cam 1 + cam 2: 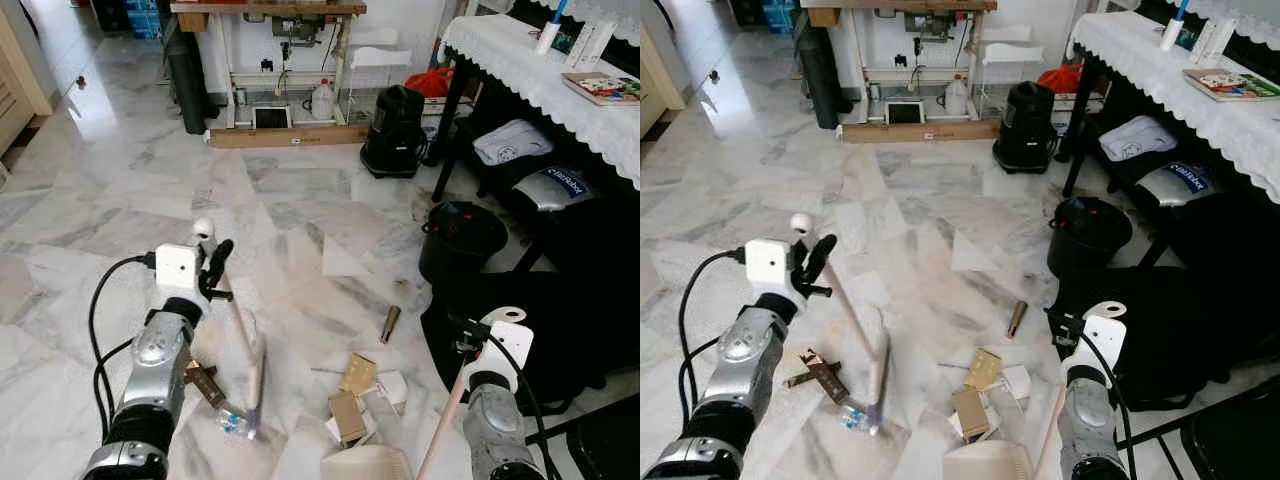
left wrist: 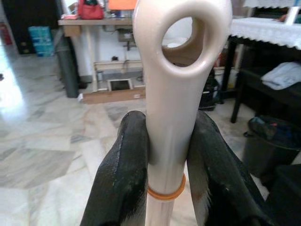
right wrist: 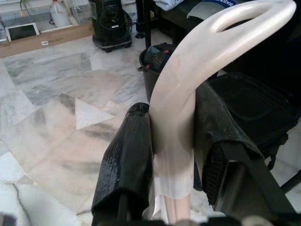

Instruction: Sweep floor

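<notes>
We hold a broom (image 1: 243, 352) in our left tool (image 2: 169, 155), both black fingers (image 2: 123, 174) clamped on its cream handle just below the hanging loop at the end. From that tool the handle slants down to the bristles (image 1: 256, 385), which rest on the marble floor (image 1: 120, 190) below and ahead of it. Touching the bristles lies a crumpled clear wrapper (image 1: 235, 425), and just beside them, nearer our left arm, a small brown box (image 1: 205, 383).

Our right tool (image 3: 171, 155) is clamped on the pale curved handle of a dustpan (image 1: 365, 464), whose pan sits on the floor below and to the left of that tool. Between the two tools lies the litter: tan cardboard boxes (image 1: 352, 395) and white paper scraps (image 1: 392, 385), with a brown tube (image 1: 390, 323) a little farther out. Beyond the right tool stand a black bin (image 1: 462, 240) and a black vacuum cleaner (image 1: 396, 132), and a table (image 1: 540, 75) under a white lace cloth.
</notes>
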Controlling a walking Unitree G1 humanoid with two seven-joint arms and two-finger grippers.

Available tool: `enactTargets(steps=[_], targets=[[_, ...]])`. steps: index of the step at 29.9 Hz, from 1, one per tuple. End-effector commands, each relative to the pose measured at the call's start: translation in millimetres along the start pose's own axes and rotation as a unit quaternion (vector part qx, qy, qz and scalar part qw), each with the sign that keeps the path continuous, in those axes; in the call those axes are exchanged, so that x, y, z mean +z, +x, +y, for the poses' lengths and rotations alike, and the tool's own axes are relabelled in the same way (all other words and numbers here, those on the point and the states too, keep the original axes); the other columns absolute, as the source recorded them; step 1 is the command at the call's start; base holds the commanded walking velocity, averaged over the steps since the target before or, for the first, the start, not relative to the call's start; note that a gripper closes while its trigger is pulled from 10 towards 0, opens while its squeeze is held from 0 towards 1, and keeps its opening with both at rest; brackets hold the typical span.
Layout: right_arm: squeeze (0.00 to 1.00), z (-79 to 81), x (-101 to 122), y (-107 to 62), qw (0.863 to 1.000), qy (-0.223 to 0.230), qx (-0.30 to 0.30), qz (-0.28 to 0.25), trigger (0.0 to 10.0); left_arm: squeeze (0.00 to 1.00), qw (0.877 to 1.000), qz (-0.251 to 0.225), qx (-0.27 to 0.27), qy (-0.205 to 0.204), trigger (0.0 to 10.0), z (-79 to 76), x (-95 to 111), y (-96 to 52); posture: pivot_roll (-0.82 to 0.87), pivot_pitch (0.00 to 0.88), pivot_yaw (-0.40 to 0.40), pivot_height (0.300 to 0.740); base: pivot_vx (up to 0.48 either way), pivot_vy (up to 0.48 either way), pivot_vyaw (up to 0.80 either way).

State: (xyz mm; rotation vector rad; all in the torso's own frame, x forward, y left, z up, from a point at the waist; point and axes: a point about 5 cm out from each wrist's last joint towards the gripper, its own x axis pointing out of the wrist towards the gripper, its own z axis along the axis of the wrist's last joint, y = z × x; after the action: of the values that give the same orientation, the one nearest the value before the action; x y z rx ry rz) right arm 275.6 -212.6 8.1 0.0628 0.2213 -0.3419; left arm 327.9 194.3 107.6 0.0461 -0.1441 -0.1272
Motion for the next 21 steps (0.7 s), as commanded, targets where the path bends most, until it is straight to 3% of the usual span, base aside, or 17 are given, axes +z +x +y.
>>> enactTargets(steps=[1,21], targets=[[0.00,4.1,-12.5,-5.6,0.999,0.002,0.008,0.032,10.0,0.00,1.000,-0.023,-0.002,0.002,10.0,-3.9,11.0,4.1,-0.06,0.000,-0.017,0.740,0.000,0.000,0.00],[0.00,5.2,-13.9,-6.2,0.999,0.002,0.012,0.035,10.0,0.00,0.999,-0.028,0.004,-0.015,10.0,-10.7,15.7,6.6,-0.06,0.000,-0.018,0.740,0.000,0.027,0.00]])
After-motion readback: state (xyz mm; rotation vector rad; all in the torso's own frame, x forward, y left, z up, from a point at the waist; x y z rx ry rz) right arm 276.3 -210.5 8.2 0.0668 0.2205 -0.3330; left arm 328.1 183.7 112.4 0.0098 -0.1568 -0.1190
